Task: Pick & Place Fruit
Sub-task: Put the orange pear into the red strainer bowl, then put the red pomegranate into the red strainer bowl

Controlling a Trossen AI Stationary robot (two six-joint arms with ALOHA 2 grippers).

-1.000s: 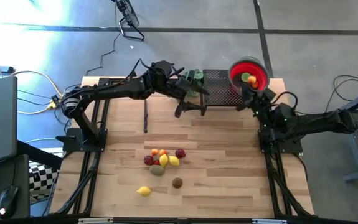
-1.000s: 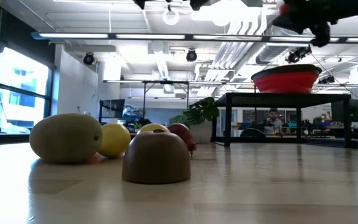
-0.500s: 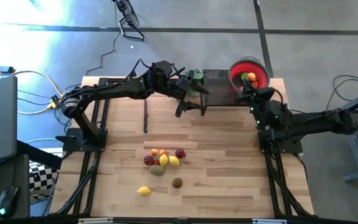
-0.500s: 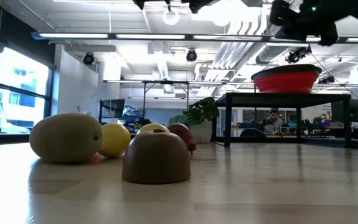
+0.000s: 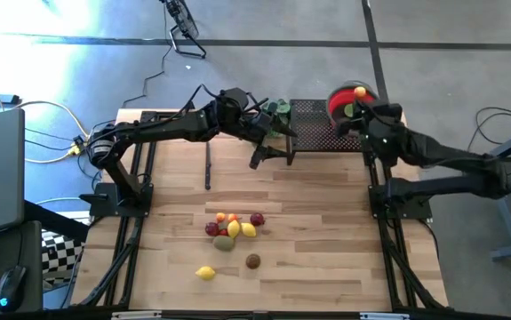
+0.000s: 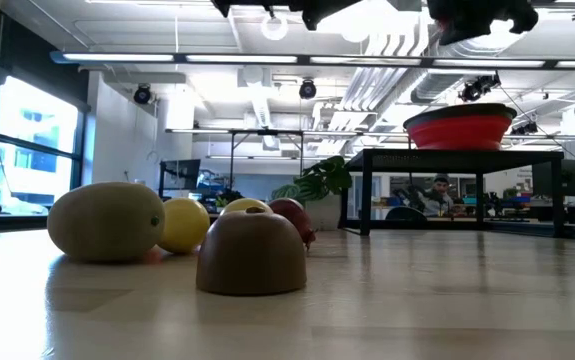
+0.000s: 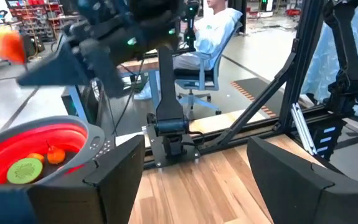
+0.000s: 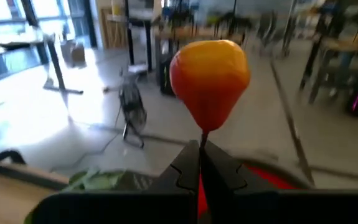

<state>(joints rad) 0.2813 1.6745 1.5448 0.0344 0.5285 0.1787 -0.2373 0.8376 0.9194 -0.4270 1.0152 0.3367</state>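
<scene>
My right gripper (image 8: pixel 201 155) is shut on an orange-red fruit (image 8: pixel 210 78), held high over the red bowl (image 5: pixel 339 100) at the table's far right; this fruit (image 7: pixel 4 45) also shows in the left wrist view. The bowl (image 7: pixel 35 140) rests on a black stand (image 5: pixel 313 124) and holds a green slice (image 7: pixel 25 169) and a small orange fruit (image 7: pixel 53 154). My left gripper (image 5: pixel 273 158) waits open at the far middle, beside the stand. A pile of fruit (image 5: pixel 233 227) lies on the table's near middle. My right gripper pinches the fruit's thin stem (image 8: pixel 202 138) between its two shut fingertips. The fingers come nearly level, and the fruit's round body sticks out past them. The fruit is lifted clear, above the bowl.
A yellow fruit (image 5: pixel 205 273) and a brown one (image 5: pixel 252 260) lie apart from the pile, nearer the front edge. A green leafy plant (image 5: pixel 277 111) stands left of the stand. A dark rod (image 5: pixel 208 164) lies on the wood. A person sits in the room beyond.
My right gripper has risen and gone toward the table's far edge, over the bowl, tipping from a slant to nearly level and rolling. It has stayed shut. The orange-red fruit now shows above the bowl's rim.
</scene>
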